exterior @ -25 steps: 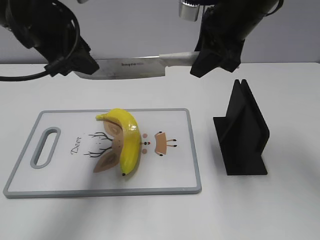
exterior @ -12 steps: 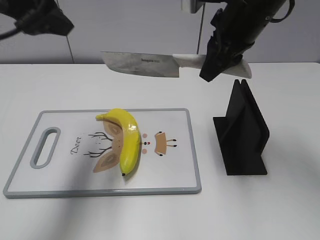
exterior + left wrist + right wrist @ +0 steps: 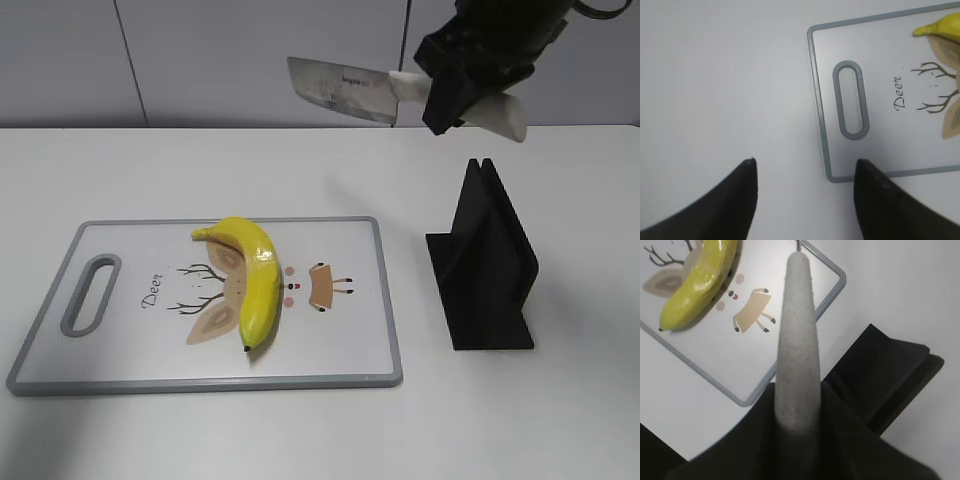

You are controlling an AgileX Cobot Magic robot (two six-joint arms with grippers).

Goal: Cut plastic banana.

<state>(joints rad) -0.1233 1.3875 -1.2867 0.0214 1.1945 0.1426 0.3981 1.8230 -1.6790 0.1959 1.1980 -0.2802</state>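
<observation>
While the right gripper (image 3: 462, 88) pinches the pale-handled steel cleaver (image 3: 345, 88) aloft, the glossy yellow plastic banana (image 3: 252, 279) lies far below and left of it on the grey-rimmed white cutting board (image 3: 350, 355); a skewed descent could roll it. The left gripper (image 3: 802, 172), fingers spread, holds nothing.

Lab: bare white table (image 3: 150, 170), grey wall (image 3: 200, 60)

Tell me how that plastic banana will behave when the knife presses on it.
The plastic banana looks glossy and rounded, so the knife may skid off it. It rests unheld on its curve on the cutting board, so it will probably rock or slide. It is likely rigid.
</observation>
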